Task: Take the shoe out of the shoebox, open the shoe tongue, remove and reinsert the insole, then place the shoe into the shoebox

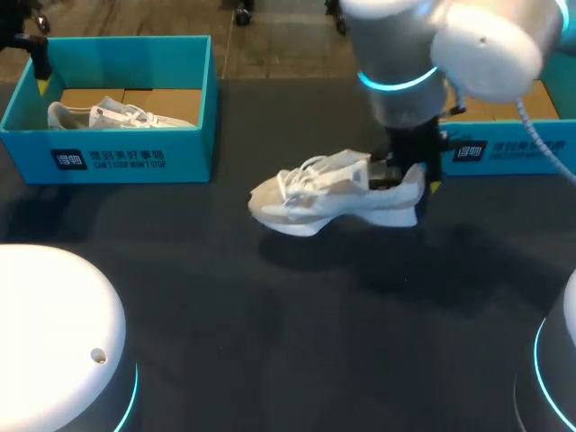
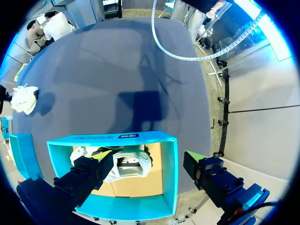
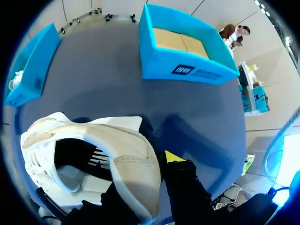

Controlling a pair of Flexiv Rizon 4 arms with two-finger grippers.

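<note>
Lying across the middle of the head view, a white sneaker (image 1: 333, 193) is seen held well above the bench (image 1: 270, 342), toe toward the frame's left, heel toward the right. Its heel is pinched by the right hand (image 1: 409, 180), lowered from the upper right, one finger inside the collar, one behind. An empty teal shoebox (image 1: 504, 148) is set just right of it. The left hand (image 2: 147, 159) is held wide apart, empty, over a second shoebox (image 1: 117, 157) at upper left.
</note>
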